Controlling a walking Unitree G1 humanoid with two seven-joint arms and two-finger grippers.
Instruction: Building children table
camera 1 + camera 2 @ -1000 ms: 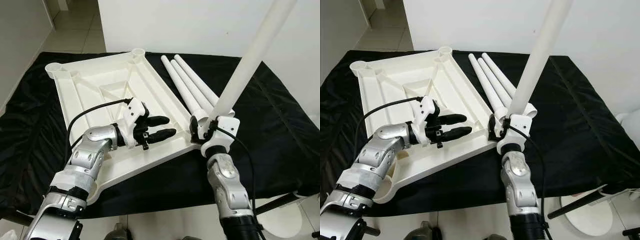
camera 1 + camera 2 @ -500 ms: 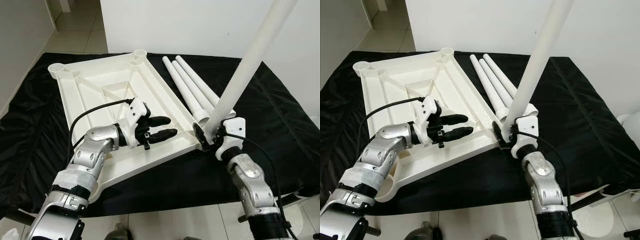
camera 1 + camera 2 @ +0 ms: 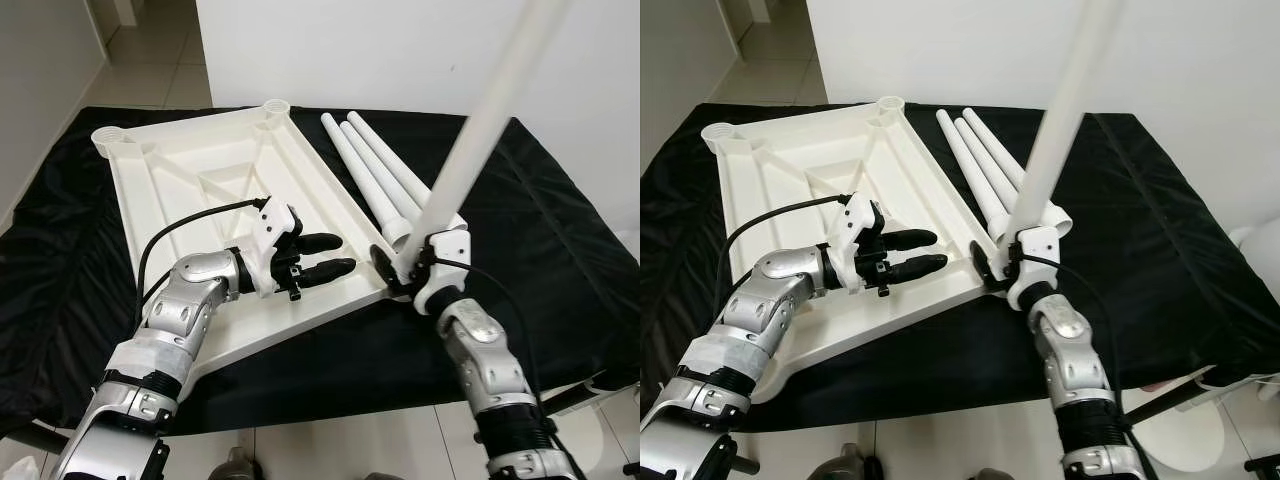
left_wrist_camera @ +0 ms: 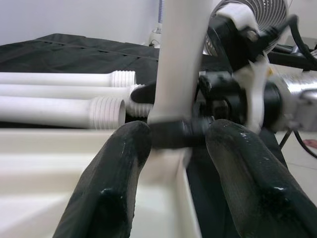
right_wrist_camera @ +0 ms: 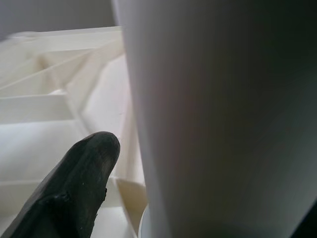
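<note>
I was early in the build: the white tabletop [image 3: 230, 180] lay upside down on the black cloth [image 3: 560, 230], ribs facing up, and none of its corner sockets had a leg seated that I could see. My right gripper [image 3: 400, 268] was pinching the lower end of one white leg [image 3: 480, 130], held nearly upright and tilted away from me, its base just at the tabletop's near right corner socket [image 3: 385, 285]; I judged it was being lined up, not yet screwed in. My left gripper [image 3: 325, 256] hovered over the tabletop's near edge, its two black fingers spread and empty, pointing toward that corner. Three more legs [image 3: 375, 175] lay side by side on the cloth just beside the tabletop's right edge, threaded ends toward me, close behind the working corner and likely to crowd the right wrist.
</note>
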